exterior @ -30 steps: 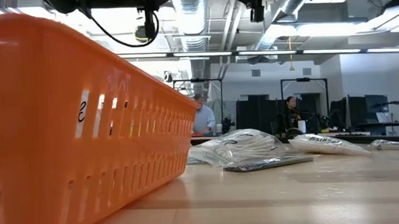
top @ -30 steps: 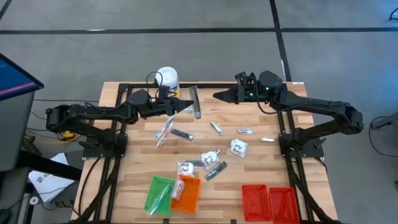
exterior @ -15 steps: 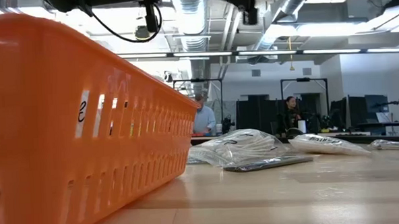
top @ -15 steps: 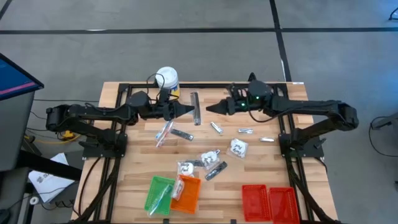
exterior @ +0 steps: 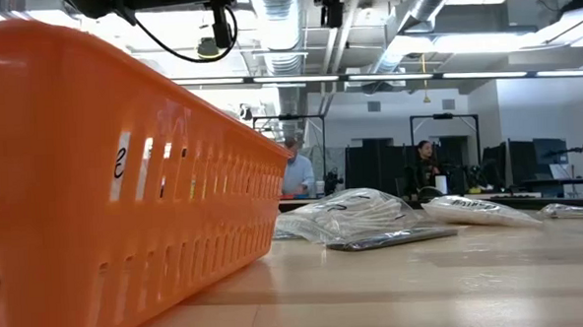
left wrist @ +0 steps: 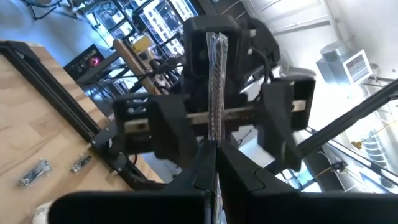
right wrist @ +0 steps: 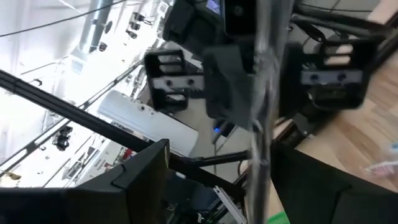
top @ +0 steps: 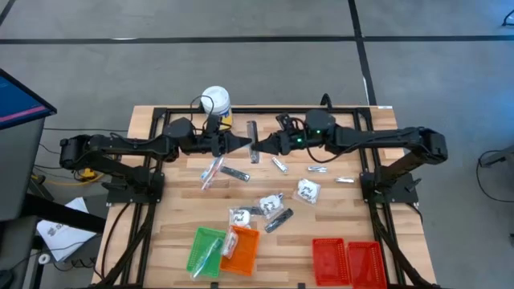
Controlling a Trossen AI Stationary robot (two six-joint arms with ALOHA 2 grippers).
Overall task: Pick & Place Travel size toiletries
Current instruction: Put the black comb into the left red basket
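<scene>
A slim grey clear-wrapped stick (top: 254, 138), one of the travel size toiletries, is held in the air over the table's far middle. My left gripper (top: 246, 143) comes in from the left and is shut on it. My right gripper (top: 260, 148) reaches in level from the right and is open. Its two fingers (left wrist: 166, 127) stand on either side of the stick without touching it. The other toiletries lie loose on the table: white packets (top: 307, 190), dark tubes (top: 235, 172), a pink stick (top: 213, 170) and silvery pieces (top: 318, 168). My left gripper pinches the stick about its middle (left wrist: 215, 144) between its two fingers. The fingers come level from the table's left and lie across the stick. The stick is lifted clear of the table, and in the high view its length runs from the far side toward the near side.
A green tray (top: 206, 250) and an orange tray (top: 243, 249) sit at the near edge, with two red trays (top: 347, 261) at the near right. A white-lidded tub (top: 215, 100) stands at the far edge behind my left arm. People sit in the room beyond the table.
My right gripper has moved toward the table's left and a little toward its near edge, up to the stick held by my left gripper. It has stayed open, and its fingers now stand on either side of the stick.
</scene>
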